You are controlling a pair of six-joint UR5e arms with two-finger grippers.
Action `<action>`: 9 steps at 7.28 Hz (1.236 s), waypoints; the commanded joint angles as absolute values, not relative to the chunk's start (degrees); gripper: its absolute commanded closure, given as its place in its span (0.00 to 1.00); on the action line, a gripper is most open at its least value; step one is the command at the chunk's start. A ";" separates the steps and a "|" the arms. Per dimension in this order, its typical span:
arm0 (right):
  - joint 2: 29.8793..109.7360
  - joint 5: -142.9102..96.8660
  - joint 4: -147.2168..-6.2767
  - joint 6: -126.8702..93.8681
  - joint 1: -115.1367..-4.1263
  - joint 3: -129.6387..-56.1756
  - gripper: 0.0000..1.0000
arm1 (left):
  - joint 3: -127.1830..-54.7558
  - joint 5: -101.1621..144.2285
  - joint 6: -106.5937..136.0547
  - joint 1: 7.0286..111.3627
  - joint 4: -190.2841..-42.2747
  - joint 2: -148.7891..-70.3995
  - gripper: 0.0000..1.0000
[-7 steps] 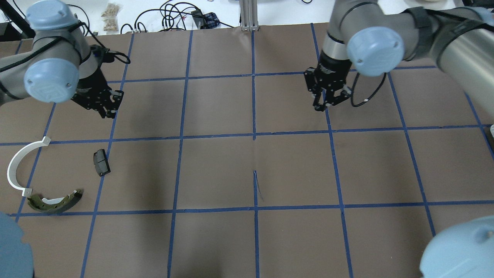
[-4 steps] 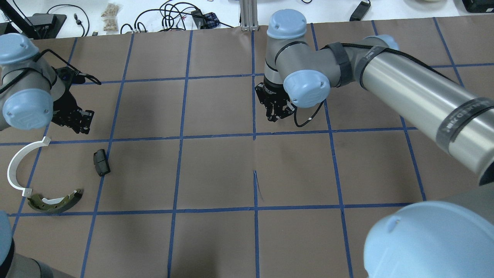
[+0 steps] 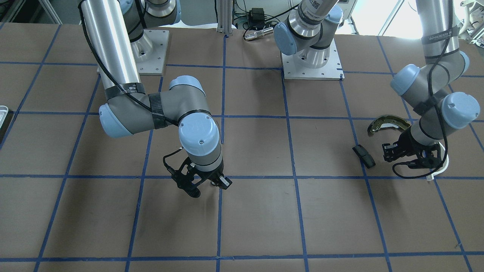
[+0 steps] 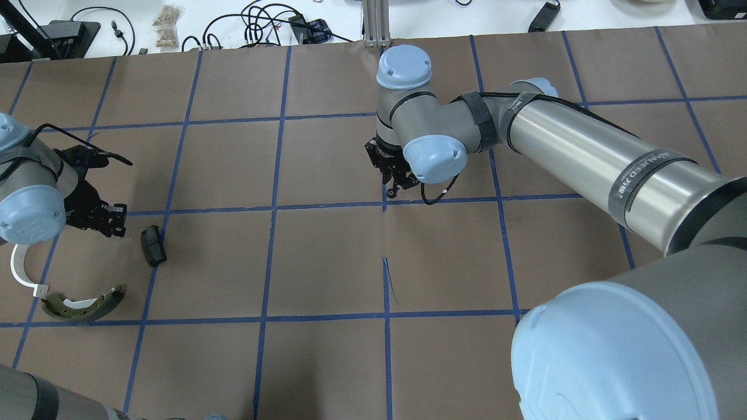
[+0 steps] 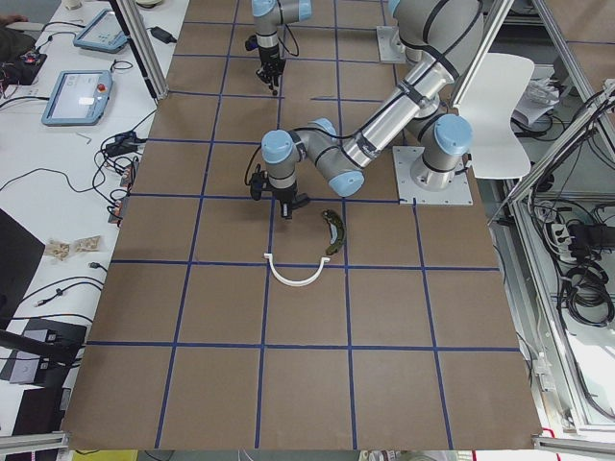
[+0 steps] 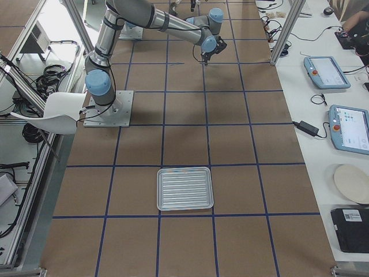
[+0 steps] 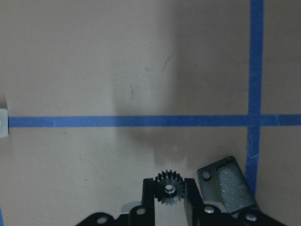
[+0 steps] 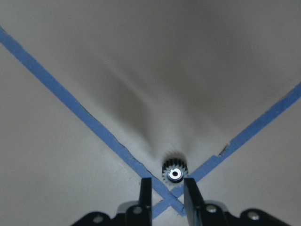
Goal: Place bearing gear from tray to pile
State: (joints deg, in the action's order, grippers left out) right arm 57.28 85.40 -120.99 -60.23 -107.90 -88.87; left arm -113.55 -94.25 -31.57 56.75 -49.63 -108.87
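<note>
Left gripper [image 7: 169, 181] is in the left half of the desk [image 4: 327, 262], about midway between the robot-side edge and the operators' edge, right at the pile. Its jaws are clamped on a small dark toothed bearing gear [image 7: 168, 188], held by the teeth between the two fingertips with the hub facing the wrist camera. It hangs low over the paper. The black pad [image 7: 225, 186] lies just beside the gripper, close to one finger but apart from it, next to a blue tape line. The white arc [image 5: 295, 282] is near, on the side toward the left end edge, and the wrist covers part of it from overhead. The olive brake shoe [image 3: 389, 120] lies near the arc's end, closer to the robot-side edge, curved, with a pale inner strip. It is not touching the pad. Right gripper [image 8: 167, 181] points down near the middle of the desk, well away from all edges, over a blue tape crossing. Its jaws have let go of a second bearing gear [image 8: 175, 173], which is just below the tips. Its shadow falls on the brown paper beyond it. The tray [image 6: 184, 188], ribbed and silvery, sits flat near the right end edge of the desk, well apart from both grippers and from the pile.
</note>
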 commanded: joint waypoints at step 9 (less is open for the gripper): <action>85.25 88.95 -93.08 -1.32 -87.98 -88.68 0.00 | -92.46 -91.50 5.06 91.82 -68.39 -109.50 0.17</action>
State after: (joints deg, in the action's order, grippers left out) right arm 84.20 89.04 -94.31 -5.67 -88.81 -88.33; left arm -92.82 -91.71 -1.24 86.83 -69.00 -108.21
